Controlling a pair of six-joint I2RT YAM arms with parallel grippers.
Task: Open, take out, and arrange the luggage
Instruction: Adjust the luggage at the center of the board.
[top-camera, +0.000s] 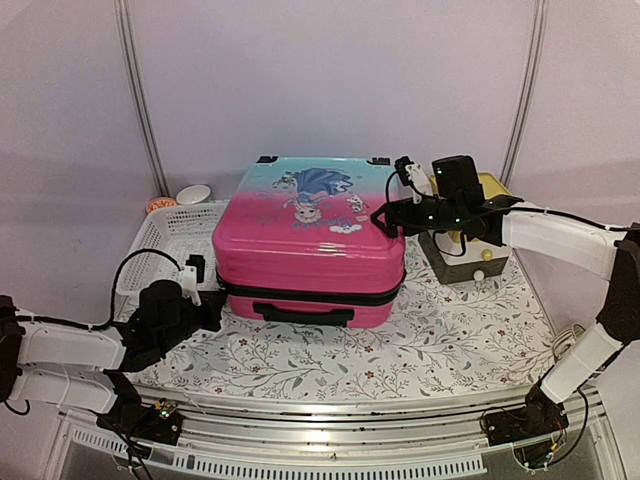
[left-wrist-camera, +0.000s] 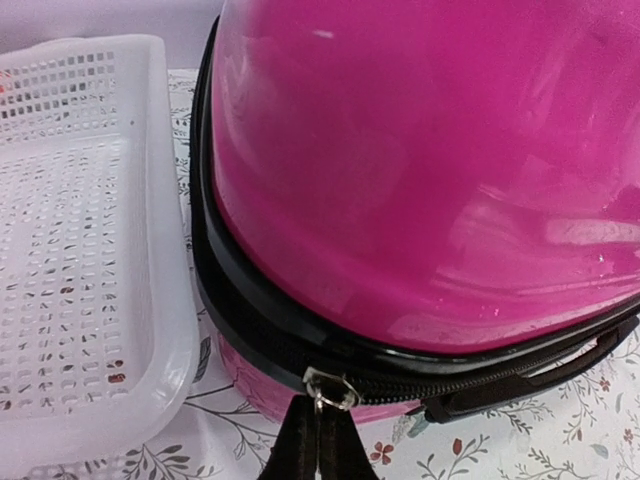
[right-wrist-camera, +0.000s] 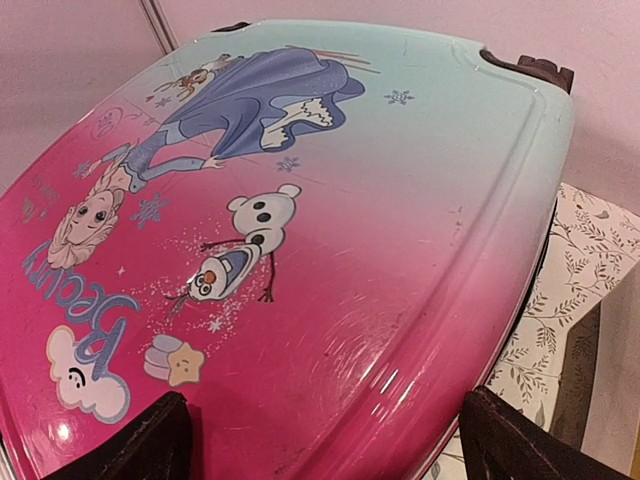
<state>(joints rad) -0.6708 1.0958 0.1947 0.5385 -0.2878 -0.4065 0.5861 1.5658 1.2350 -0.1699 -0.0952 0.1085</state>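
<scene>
The luggage (top-camera: 305, 245) lies flat on the table with its pink-to-turquoise lid up and its handle facing me. My left gripper (top-camera: 212, 306) is at its front left corner. In the left wrist view the left gripper (left-wrist-camera: 320, 430) is shut on the metal zipper pull (left-wrist-camera: 335, 392) on the black zipper band (left-wrist-camera: 250, 320). To the right of the slider the teeth are closed. My right gripper (top-camera: 394, 217) hovers over the lid's right edge. In the right wrist view the right gripper (right-wrist-camera: 330, 445) is open, and the printed lid (right-wrist-camera: 300, 230) spans the space between its fingers (right-wrist-camera: 140, 445).
A white perforated basket (top-camera: 160, 238) stands close against the luggage's left side (left-wrist-camera: 80, 250). A yellow-topped drawer box (top-camera: 472, 258) sits to the right, behind my right arm. A small bowl (top-camera: 193, 193) rests at the back left by the wall.
</scene>
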